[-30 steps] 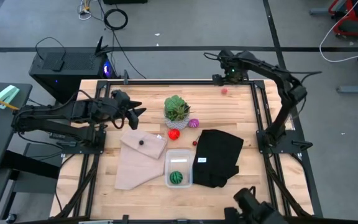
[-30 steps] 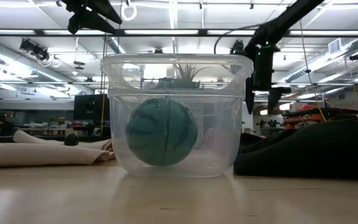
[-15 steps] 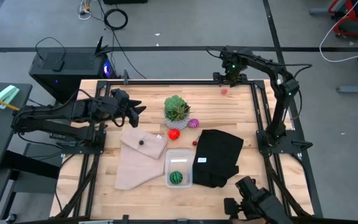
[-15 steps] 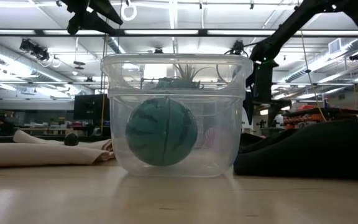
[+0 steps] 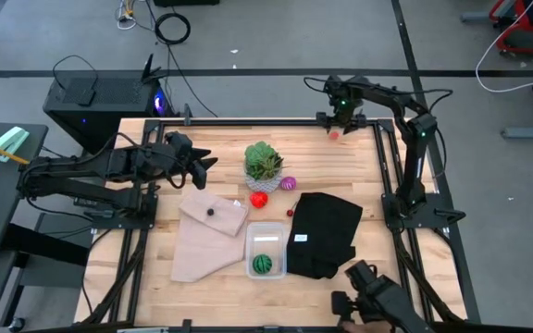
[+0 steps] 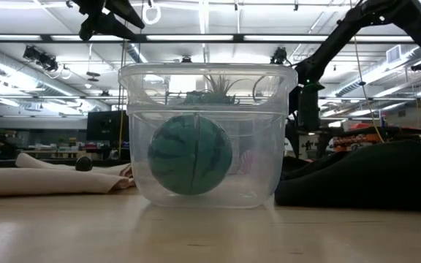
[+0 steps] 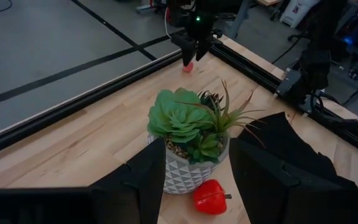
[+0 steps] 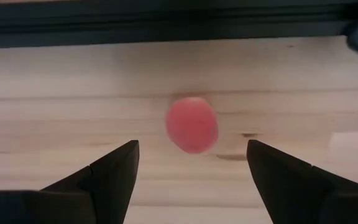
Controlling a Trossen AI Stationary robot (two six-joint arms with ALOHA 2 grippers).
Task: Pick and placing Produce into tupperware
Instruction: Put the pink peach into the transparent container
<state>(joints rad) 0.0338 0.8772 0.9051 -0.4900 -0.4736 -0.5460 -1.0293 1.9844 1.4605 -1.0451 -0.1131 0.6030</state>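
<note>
I'm hovering the right gripper (image 8: 191,165), fingers spread and empty, over the little pink-red piece (image 8: 192,124) near the table's far edge. It's looking tiny, round and light, probably slick plastic, so I'm planning to pinch it across the middle or it'll squirt out. The left gripper (image 5: 200,172) is waiting half-open, holding nothing. The tupperware (image 5: 266,233) is sitting near the front.

Right claw (image 5: 338,127) over small pink-red piece (image 5: 335,135), desk's (image 5: 155,287) far edge; dark green striped ball (image 5: 263,264) inside clear rectangular plastic container (image 5: 266,230).
</note>
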